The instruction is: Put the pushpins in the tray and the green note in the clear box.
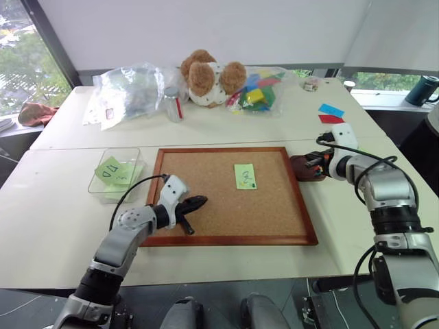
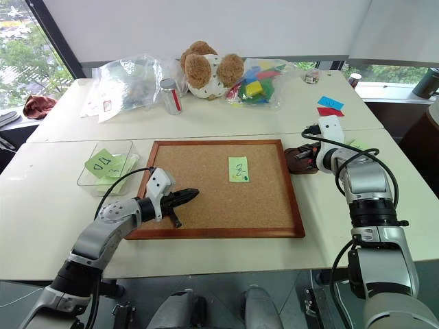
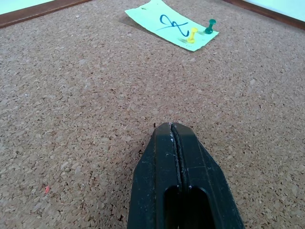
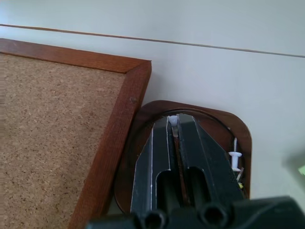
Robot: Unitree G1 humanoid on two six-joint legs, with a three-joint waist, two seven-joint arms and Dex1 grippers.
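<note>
Corkboard was the big thing in the middle of your table. Touching its right edge sat the tray, with a white pushpin lying inside. Your right gripper hung over the tray, its jaws nearly shut on a small pale pin at the tips. Left of the corkboard stood the clear box, with the scrawled light green note in it. The green note lay on the corkboard, held by a yellow pushpin and a green pushpin. Your left gripper sat over the corkboard's lower left part, well apart from that note, jaws shut tight, holding nothing.
</note>
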